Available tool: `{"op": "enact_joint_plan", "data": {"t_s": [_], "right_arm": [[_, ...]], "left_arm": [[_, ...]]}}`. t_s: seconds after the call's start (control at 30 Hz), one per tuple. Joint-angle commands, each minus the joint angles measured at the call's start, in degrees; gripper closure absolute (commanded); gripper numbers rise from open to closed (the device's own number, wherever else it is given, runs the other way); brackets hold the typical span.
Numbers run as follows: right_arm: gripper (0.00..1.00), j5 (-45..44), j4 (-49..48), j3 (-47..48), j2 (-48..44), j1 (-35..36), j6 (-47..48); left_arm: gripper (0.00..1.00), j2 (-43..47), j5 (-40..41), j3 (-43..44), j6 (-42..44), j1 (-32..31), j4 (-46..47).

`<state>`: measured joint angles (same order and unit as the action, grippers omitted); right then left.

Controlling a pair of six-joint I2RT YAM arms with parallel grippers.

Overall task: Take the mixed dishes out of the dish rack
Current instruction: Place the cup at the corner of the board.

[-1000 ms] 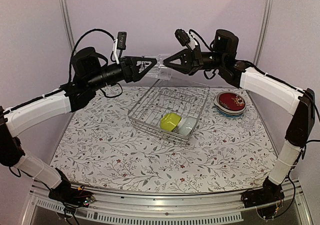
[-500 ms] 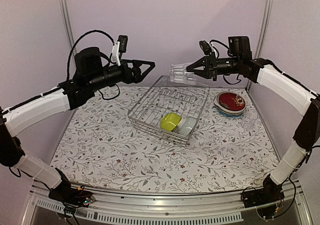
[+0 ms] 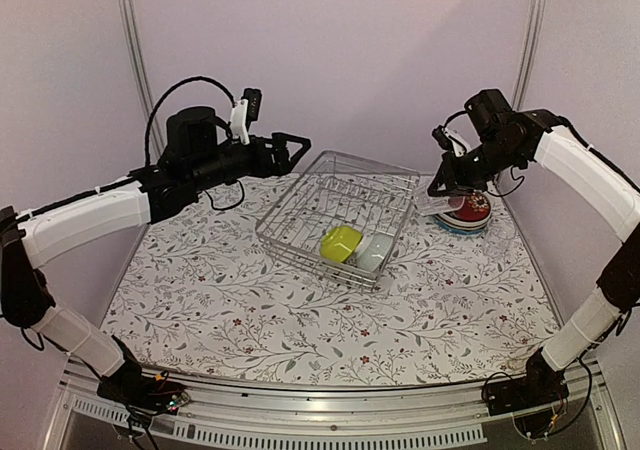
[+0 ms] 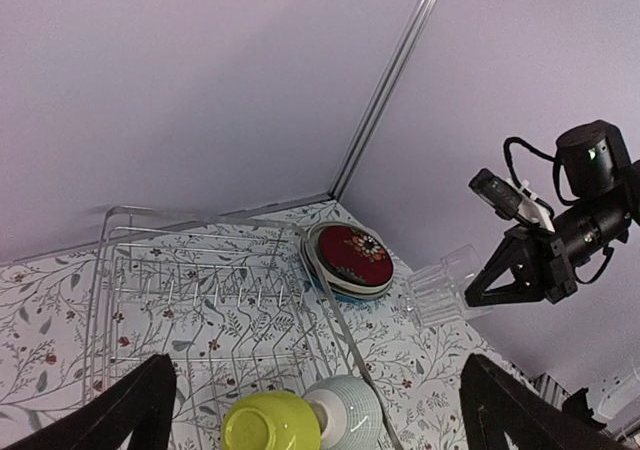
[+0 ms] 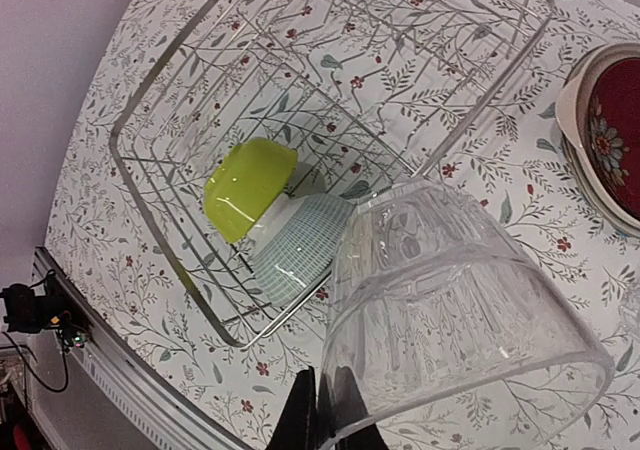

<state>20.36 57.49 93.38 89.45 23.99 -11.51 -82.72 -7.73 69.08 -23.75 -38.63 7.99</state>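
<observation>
The dish rack (image 3: 300, 232) is a silver wire basket in the middle of the table. A yellow-green bowl (image 3: 339, 242) and a pale bowl (image 3: 372, 253) lie in its near right corner. My right gripper (image 3: 444, 186) is shut on the rim of a clear glass (image 3: 433, 206), held tilted above the table beside a stack of plates (image 3: 462, 210) with a dark red one on top. In the right wrist view the glass (image 5: 460, 310) fills the lower right of the frame, with the fingers (image 5: 325, 410) pinched on its wall. My left gripper (image 3: 300, 150) hangs open and empty above the rack's back left corner.
The left wrist view looks down on the rack (image 4: 110, 260), both bowls (image 4: 268, 422), the plate stack (image 4: 348, 258) and the glass (image 4: 445, 288) in the right gripper (image 4: 505, 288). Purple walls and metal posts (image 3: 130, 30) close in the back. A flowered cloth (image 3: 220, 310) covers the table.
The glass passed from my left gripper to my right. The right arm swung it right and down beside the plate stack. The left gripper stayed open and sank a little.
</observation>
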Motion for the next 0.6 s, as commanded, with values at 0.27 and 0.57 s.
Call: {"op": "enact_joint_plan", "data": {"t_s": [0.27,0.57], "right_arm": [[1.0,-23.9,5.5,-3.3,4.0,-0.9,4.9],[1.0,-24.2,3.9,-3.6,11.3,-3.4,6.4]], "left_arm": [[0.0,-1.8,1.7,0.0,0.3,-0.7,-4.0],[0.0,-2.1,1.8,0.1,0.4,-0.9,-5.3]]}}
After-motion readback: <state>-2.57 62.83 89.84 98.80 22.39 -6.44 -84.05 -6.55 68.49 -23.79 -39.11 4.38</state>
